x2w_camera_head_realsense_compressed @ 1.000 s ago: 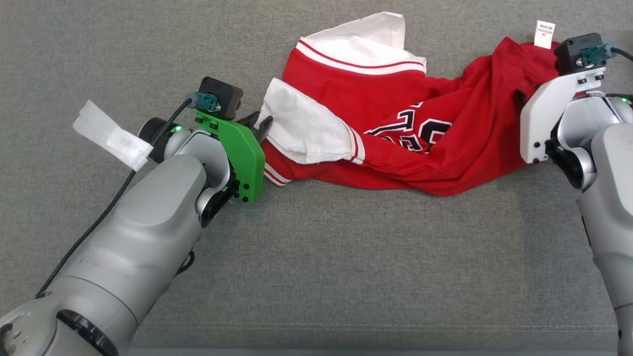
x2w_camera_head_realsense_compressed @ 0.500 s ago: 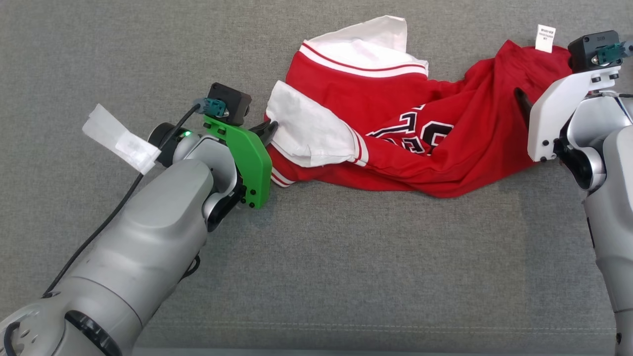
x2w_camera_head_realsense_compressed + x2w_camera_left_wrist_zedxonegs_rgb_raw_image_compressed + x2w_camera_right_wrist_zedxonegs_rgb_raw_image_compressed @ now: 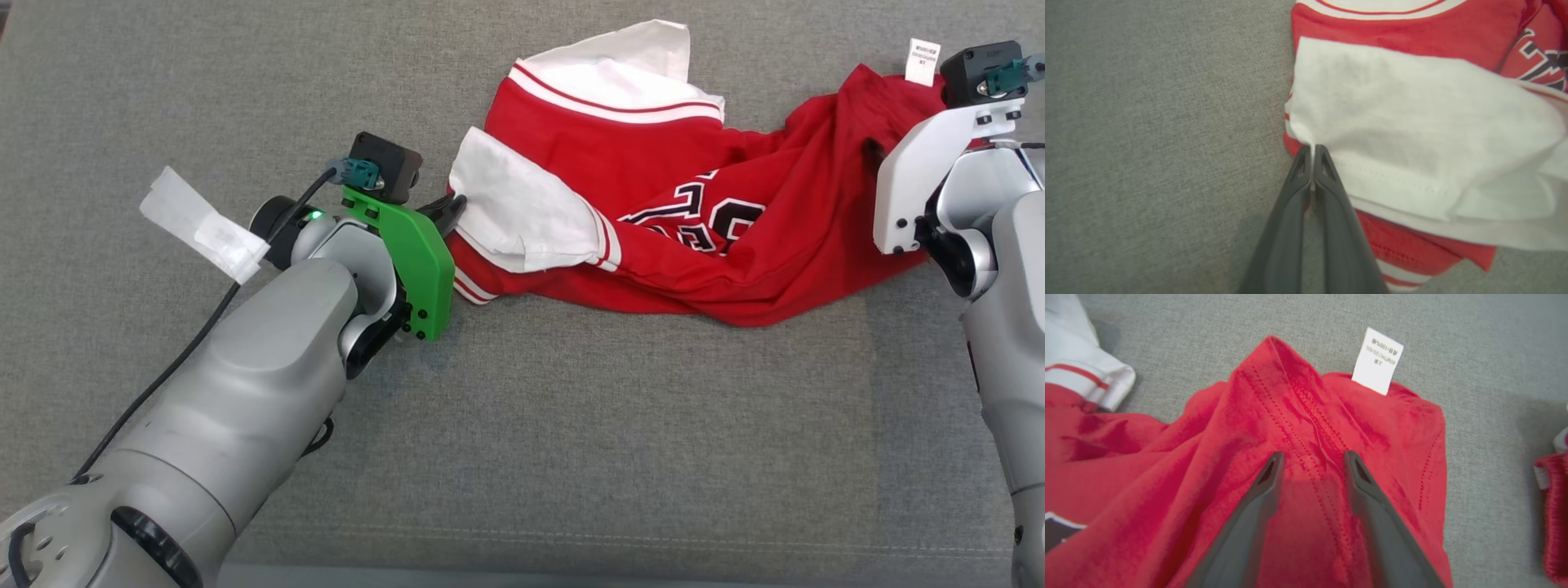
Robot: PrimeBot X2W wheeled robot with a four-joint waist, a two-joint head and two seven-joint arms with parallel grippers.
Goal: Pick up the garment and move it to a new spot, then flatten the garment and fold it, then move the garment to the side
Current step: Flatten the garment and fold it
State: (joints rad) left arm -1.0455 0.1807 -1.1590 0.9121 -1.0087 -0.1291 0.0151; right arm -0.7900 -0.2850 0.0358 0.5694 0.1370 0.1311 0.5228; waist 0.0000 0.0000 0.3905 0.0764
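Observation:
A red garment (image 3: 653, 163) with white sleeves and dark lettering lies crumpled across the grey cloth surface (image 3: 571, 425). My left gripper (image 3: 453, 208) is at the garment's left end. In the left wrist view the left gripper (image 3: 1312, 149) is shut on the edge of a white sleeve (image 3: 1412, 102). My right gripper (image 3: 875, 151) is at the garment's right end. Seen from the right wrist, the right gripper (image 3: 1314, 457) is open, its fingers either side of a raised red hem fold (image 3: 1310, 416) just below a white care label (image 3: 1378, 361).
A strip of white tape (image 3: 204, 229) hangs from the left arm's cable. Another red knitted item (image 3: 1553, 514) lies at the right edge of the right wrist view. A stitched seam (image 3: 571, 543) runs along the near edge of the surface.
The left gripper has advanced to the white sleeve and shut on its edge. The right gripper's fingers have parted over the red hem. The whole head view shifted slightly.

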